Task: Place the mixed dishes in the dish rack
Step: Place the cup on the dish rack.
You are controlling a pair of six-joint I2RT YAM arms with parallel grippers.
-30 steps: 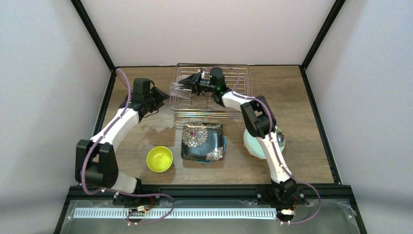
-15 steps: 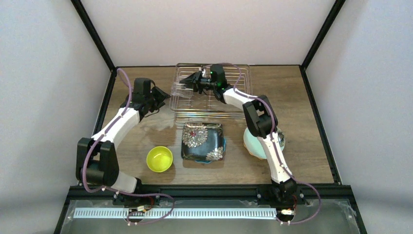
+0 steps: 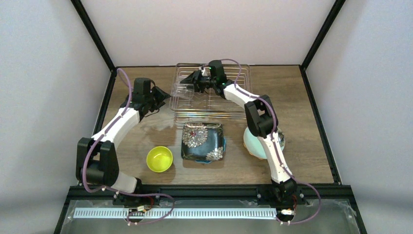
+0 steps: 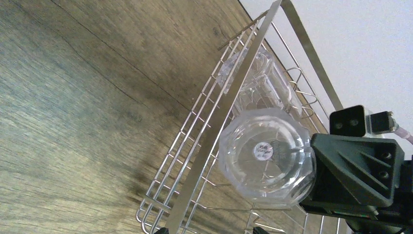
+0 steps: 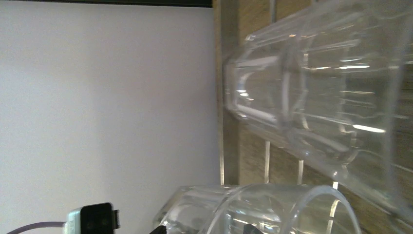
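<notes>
The silvery wire dish rack (image 3: pixel 236 115) stands at the back middle of the table. My right gripper (image 3: pixel 188 86) is shut on a clear glass (image 3: pixel 180 90) and holds it on its side over the rack's left part. In the left wrist view the glass's base (image 4: pixel 265 155) faces the camera. A second clear glass (image 4: pixel 255 85) lies in the rack behind it, also in the right wrist view (image 5: pixel 321 83). My left gripper (image 3: pixel 162 95) is open and empty just left of the rack. The black square floral plate (image 3: pixel 202 141), yellow-green bowl (image 3: pixel 159 159) and mint plate (image 3: pixel 254 144) lie in front.
A teal edge (image 3: pixel 225 146) shows at the black plate's right side. The right arm's forearm (image 3: pixel 265 131) crosses over the mint plate. Black frame posts and pale walls close in the table on the left, right and back.
The right wrist has shifted slightly toward the back, and the held glass has tipped a little over the rack's left part. The left arm has barely moved.
</notes>
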